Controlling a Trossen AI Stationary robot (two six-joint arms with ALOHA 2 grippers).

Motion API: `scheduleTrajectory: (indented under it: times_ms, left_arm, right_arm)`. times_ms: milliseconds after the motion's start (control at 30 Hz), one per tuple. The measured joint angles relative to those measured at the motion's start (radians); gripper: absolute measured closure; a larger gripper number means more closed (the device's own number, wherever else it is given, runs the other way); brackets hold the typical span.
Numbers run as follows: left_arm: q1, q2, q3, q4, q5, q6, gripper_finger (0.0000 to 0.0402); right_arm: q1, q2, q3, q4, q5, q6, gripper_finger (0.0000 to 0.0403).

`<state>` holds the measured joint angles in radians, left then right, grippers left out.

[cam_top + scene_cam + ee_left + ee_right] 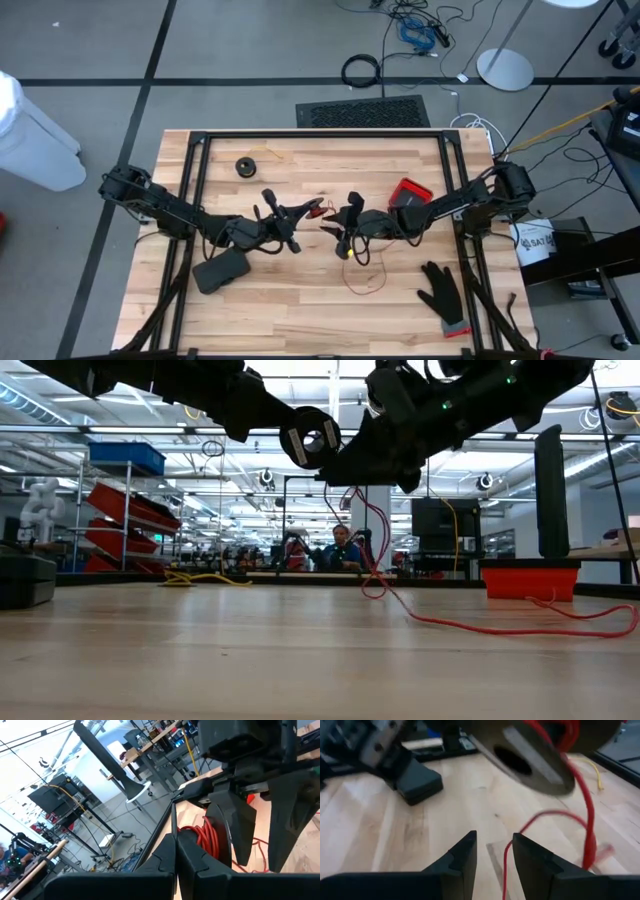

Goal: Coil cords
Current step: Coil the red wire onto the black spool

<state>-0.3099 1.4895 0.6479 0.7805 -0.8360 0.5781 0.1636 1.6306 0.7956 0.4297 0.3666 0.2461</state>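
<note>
My left gripper (pixel 303 213) is shut on the red cord's black spool (pixel 311 439), held above the middle of the table. Red cord (pixel 205 837) is wound on the spool. A strand hangs down from it (pixel 352 530), and the rest lies in loose loops on the wood (pixel 366 277). My right gripper (pixel 335 231) is open just right of the spool. The hanging strand (pixel 506 865) runs through the gap between its fingers; I cannot tell whether they touch it. A bit of yellow cord (pixel 345 253) lies at the far left. A second black spool (pixel 245 166) sits at the far left. My left gripper holds the red cord's spool at its edge (pixel 186 836), coming level from the table's left. My own shut fingers hide the place of contact. The spool is lifted clear of the table, with the cord hanging slack below it.
A red bin (pixel 408 193) stands right of the grippers. A black glove (pixel 441 291) lies at the near right. A black block (pixel 220 270) lies at the near left under the left arm. A black frame (pixel 320 134) runs round the table.
</note>
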Motion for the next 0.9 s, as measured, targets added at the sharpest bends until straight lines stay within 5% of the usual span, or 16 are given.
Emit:
scheduleTrajectory:
  times_ms: [500,900]
  left_arm:
    - [0.0,0.0,0.0,-0.002,0.001,0.001,0.0402]
    - [0.0,0.0,0.0,-0.001,0.001,0.001,0.0402]
  right_arm:
    - [0.002,-0.001,0.0,-0.103,-0.003,0.028,0.0289]
    - [0.0,-0.002,0.001,0.047,0.051,-0.053,0.0289]
